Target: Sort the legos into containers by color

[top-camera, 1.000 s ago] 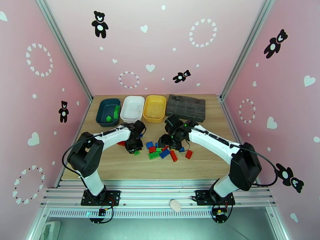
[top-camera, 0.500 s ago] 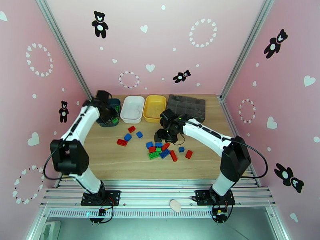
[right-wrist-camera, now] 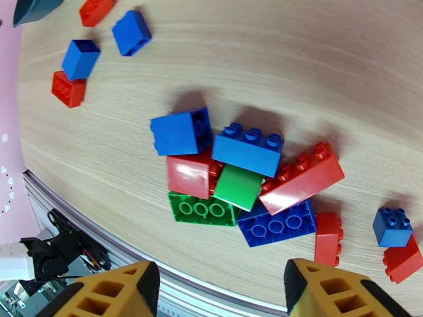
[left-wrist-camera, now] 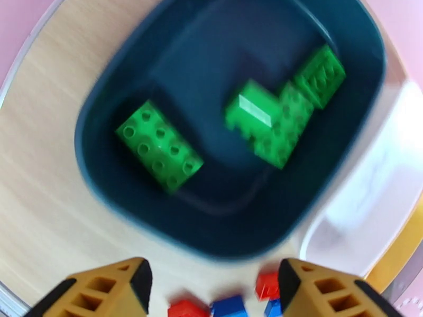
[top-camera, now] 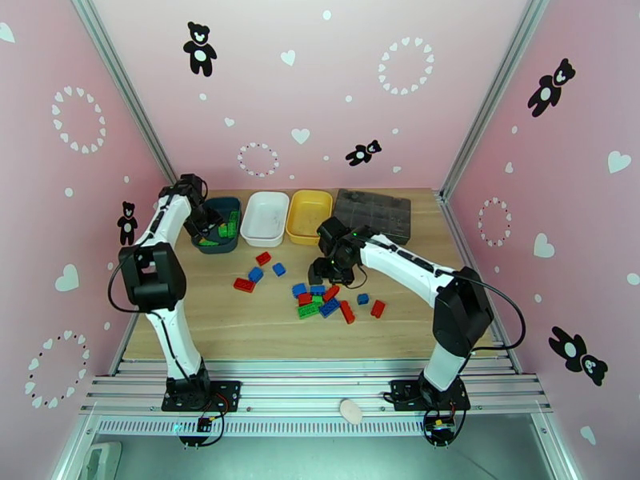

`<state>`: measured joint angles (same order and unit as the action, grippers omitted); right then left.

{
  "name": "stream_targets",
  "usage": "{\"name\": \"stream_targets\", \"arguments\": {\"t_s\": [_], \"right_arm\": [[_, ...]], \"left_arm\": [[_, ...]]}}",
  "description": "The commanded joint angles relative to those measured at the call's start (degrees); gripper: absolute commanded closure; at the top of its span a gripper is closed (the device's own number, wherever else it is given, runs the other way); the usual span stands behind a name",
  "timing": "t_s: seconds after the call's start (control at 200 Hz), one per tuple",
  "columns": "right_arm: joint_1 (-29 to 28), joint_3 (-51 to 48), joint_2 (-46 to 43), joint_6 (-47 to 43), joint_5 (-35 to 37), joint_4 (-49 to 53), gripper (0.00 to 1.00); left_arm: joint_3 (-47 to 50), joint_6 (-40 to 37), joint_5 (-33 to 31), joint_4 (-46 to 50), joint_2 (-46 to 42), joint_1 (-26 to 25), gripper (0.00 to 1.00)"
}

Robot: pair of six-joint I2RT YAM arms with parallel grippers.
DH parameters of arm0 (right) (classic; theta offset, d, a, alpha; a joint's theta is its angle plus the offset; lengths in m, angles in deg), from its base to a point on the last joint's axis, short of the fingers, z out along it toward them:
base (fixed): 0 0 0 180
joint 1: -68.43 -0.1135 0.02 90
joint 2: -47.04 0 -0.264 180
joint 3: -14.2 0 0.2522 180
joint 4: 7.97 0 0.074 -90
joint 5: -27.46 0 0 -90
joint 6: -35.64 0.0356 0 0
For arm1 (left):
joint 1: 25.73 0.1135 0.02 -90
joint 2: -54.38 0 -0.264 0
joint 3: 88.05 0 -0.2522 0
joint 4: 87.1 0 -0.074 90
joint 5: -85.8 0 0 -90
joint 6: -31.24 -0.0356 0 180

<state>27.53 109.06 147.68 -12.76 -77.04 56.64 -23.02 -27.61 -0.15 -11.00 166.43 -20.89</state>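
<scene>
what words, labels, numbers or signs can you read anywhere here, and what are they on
No readable text anywhere.
On the pink walls: only bear decals and heart decals, no letters.
On the legos, teal tray, white tray, yellow tray and grey box: no print visible.
On the small boards at the arm bases: too small to read.

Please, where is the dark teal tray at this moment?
In the top view, the dark teal tray stands in the far left corner of the table, directly left of the white tray; green bricks lie inside it.
</scene>
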Motion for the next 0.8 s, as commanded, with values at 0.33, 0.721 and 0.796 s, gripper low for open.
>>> {"name": "stream_targets", "arguments": {"t_s": [0.33,0.721,0.796], "right_arm": [[-1.14,-10.1,-7.15,1.61,1.54,-1.05,0.33],[-3.83,-12.3,-11.0,4.17,3.7,-1.31,0.32],[-3.93,-12.12,-11.02,4.32,3.69,-1.27,0.31]], "left_arm": [[40.3,6.56,-3.87,-7.22,-26.22,-20.61,0.25],[47.21,5.73,-6.07,-12.86,-19.61,-23.65,0.23],[45.11,4.78,-7.76,-12.28,-16.94,-22.97,0.23]]}}
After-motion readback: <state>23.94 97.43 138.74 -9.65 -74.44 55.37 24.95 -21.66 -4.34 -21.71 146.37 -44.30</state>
